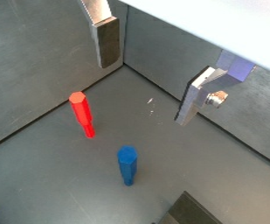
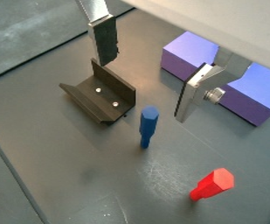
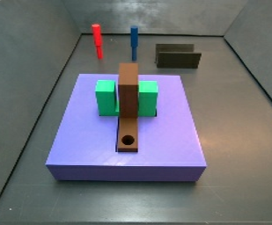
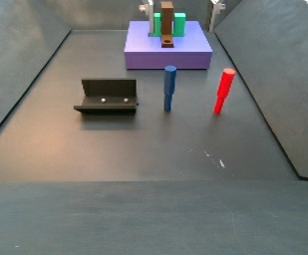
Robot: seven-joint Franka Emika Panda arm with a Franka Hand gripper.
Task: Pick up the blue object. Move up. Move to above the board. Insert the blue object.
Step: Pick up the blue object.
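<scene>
Claw (image 2: 147, 68) is spread wide and empty, its flat silver fingers (image 2: 102, 35) with dark pads poised above the worktop (image 2: 55, 166); in both wrist views the blue object (image 2: 148, 127) stands upright below the gap, untouched. It is a thin, straight, smooth peg, standing free on the dark grey matte floor. Near it, well clear, stands a red peg (image 2: 211, 185) of similar form with a faceted top. The fixture (image 2: 100, 94), a dark U-shaped bracket with two pale screw heads, sits just beside the blue object without contact. In a side view the board (image 3: 128, 127) is a flat lavender slab with sharp square edges, well apart from both pegs; it carries a brown strip (image 3: 128, 105) with a round hole near its end and a green block (image 3: 106, 97) across it. Open floor surrounds the blue object on all sides
</scene>
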